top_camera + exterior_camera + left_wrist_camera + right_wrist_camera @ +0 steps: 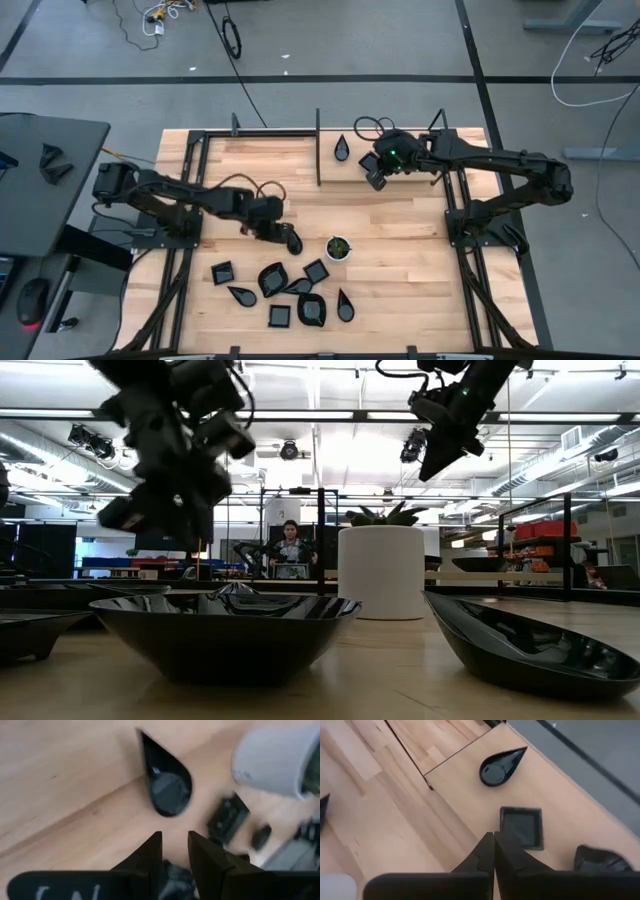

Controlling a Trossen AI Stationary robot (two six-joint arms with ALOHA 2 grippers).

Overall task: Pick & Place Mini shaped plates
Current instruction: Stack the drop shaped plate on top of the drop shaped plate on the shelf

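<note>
1. Mini shaped plates (285, 292): black cluster at 6 o'clock on the worktop (400, 230); one teardrop plate (343, 148) sits apart at 12.
2. White cup (338, 247) just beside the cluster, toward 1.
3. My left fingers (175, 851) part-open, empty, above another teardrop.
4. My right fingers (493, 851) closed, empty, near 12.

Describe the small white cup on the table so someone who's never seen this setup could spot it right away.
Start from the wooden table and find the cluster of glossy black mini plates along its near edge. Just beyond that cluster, toward the right and near the table's middle, stands the white cup. It is the only round, white, upright thing there, green inside, while everything around it is black.
</note>
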